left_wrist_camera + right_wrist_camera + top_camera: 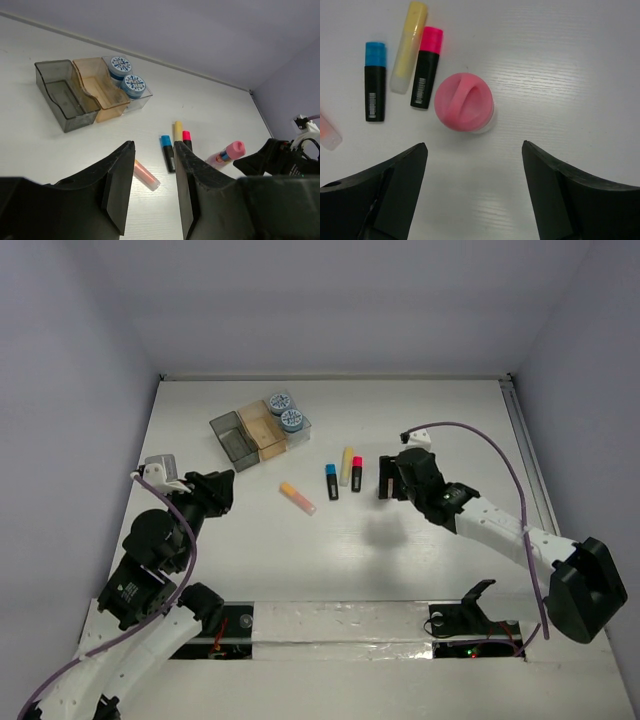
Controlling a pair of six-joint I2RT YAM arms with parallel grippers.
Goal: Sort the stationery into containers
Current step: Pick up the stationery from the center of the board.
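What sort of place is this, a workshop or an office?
Probably a robotics test bench: two white-and-black robot arms bolted to a white table, plain pale walls boxing it in, and stubby highlighters beside three joined plastic bins.

A lab test cell: white table (pixel 420 560) walled in by bare pale panels (pixel 330 300).

A flat white table with a faint wood grain (pixel 430 420) is filling the scene. Plain pale lavender-grey walls (pixel 330 300) are closing it in at the back and on both sides, meeting the tabletop at a thin dark seam. A slim pale metal rail (pixel 520 435) is running along the right edge. A glossy silver strip (pixel 340 625) is lying across the near edge. Soft, even light is falling from above, leaving one blurred grey shadow (pixel 385 532) on the tabletop.
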